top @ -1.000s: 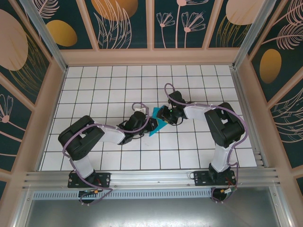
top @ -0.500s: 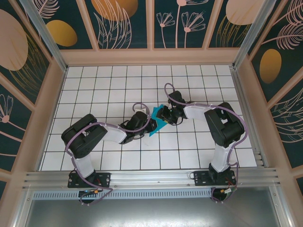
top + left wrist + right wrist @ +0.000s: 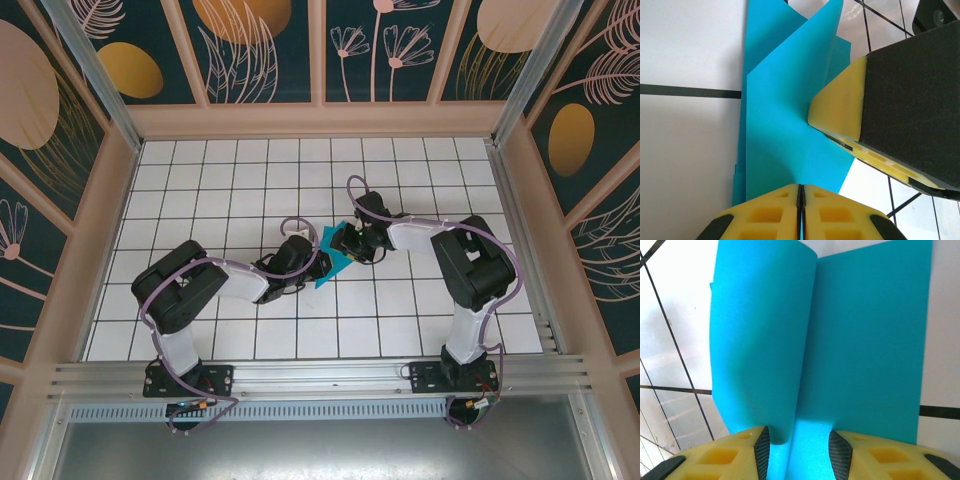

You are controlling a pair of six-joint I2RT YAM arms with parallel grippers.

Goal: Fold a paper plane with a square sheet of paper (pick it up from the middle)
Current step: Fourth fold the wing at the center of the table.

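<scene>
1. Worktop (image 3: 200, 200) view from above: white tiles with a black grid. My left arm lies low across it, reaching toward the middle. The left claw (image 3: 304, 264) ends right at the left edge of the teal sheet of paper (image 3: 328, 268).
2. On the left wrist feed, the left claw (image 3: 800, 192) has its yellow pads nearly together with only a narrow gap between them. The tips sit at the near edge of the sheet of paper (image 3: 780, 100). I cannot tell whether any paper is caught in the seam.
3. The sheet lies near the centre of the worktop, between the two claws, and it is already folded. I see overlapping layers and one flap standing up off the surface.
4. From above, the right claw (image 3: 345, 247) comes in off the right arm and meets the sheet's upper right side. On the left wrist feed, one of its fingers (image 3: 837, 112) touches the paper.
5. On the right wrist feed, the right claw (image 3: 799, 436) has its fingers spread apart. A raised, curled flap of the sheet of paper (image 3: 870, 340) runs down into the gap, with a pad on each side and neither squeezed onto it.
</scene>
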